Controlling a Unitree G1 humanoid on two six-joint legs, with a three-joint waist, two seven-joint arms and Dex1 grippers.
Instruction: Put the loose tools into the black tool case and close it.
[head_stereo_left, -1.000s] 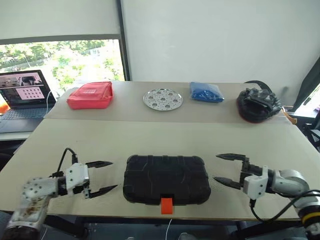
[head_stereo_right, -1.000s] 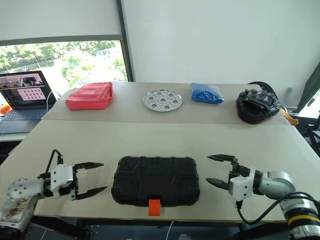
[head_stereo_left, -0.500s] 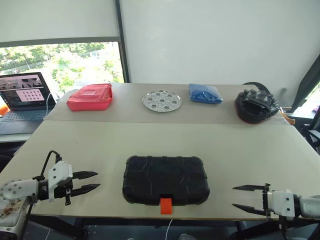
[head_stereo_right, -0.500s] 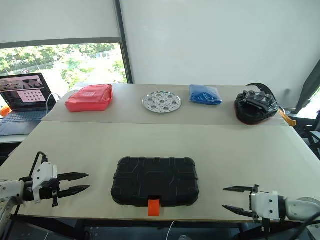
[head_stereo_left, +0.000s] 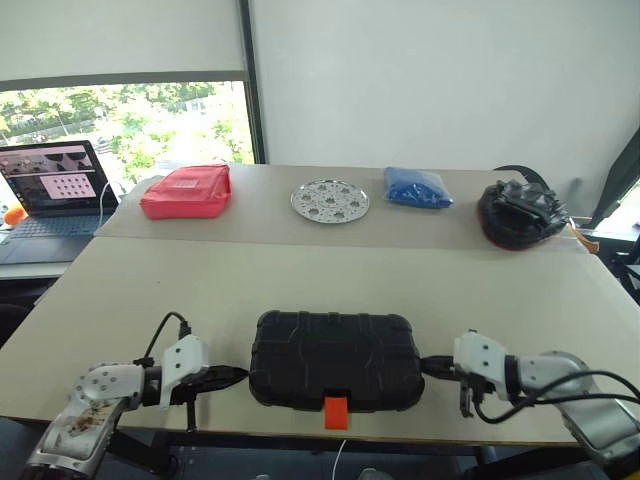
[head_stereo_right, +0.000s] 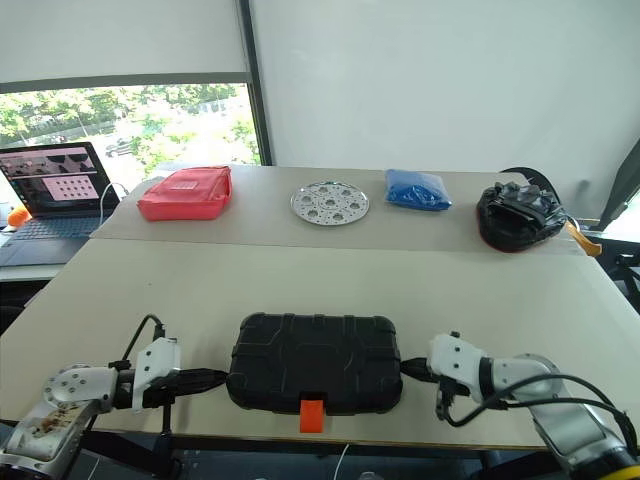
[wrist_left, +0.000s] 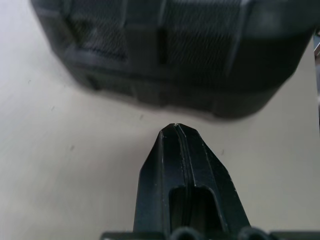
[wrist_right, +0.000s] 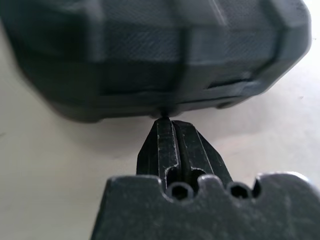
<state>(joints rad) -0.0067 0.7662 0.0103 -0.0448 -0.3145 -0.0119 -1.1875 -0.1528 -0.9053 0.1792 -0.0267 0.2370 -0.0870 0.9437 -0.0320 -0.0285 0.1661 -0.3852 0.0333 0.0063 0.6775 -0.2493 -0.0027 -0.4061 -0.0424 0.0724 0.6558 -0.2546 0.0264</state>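
The black tool case (head_stereo_left: 335, 358) lies closed near the table's front edge, its orange latch (head_stereo_left: 337, 411) facing me. The loose tools are out of view. My left gripper (head_stereo_left: 240, 376) is shut and points at the case's left end. In the left wrist view its tip (wrist_left: 175, 127) stops a small gap short of the case wall (wrist_left: 175, 45). Shut too, my right gripper (head_stereo_left: 428, 365) points at the right end. In the right wrist view its tip (wrist_right: 164, 120) meets the case's side (wrist_right: 165, 50).
Along the far table stand a red pouch (head_stereo_left: 186, 191), a perforated metal disc (head_stereo_left: 330, 200), a blue bag (head_stereo_left: 418, 187) and a black helmet-like object (head_stereo_left: 522, 214). An open laptop (head_stereo_left: 55, 185) sits at the far left. The case lies close to the table's front edge (head_stereo_left: 420, 430).
Both grippers have gone from wide open to shut. They swung outward half a second ago and have since come inward to the two ends of the case. The case has not moved.
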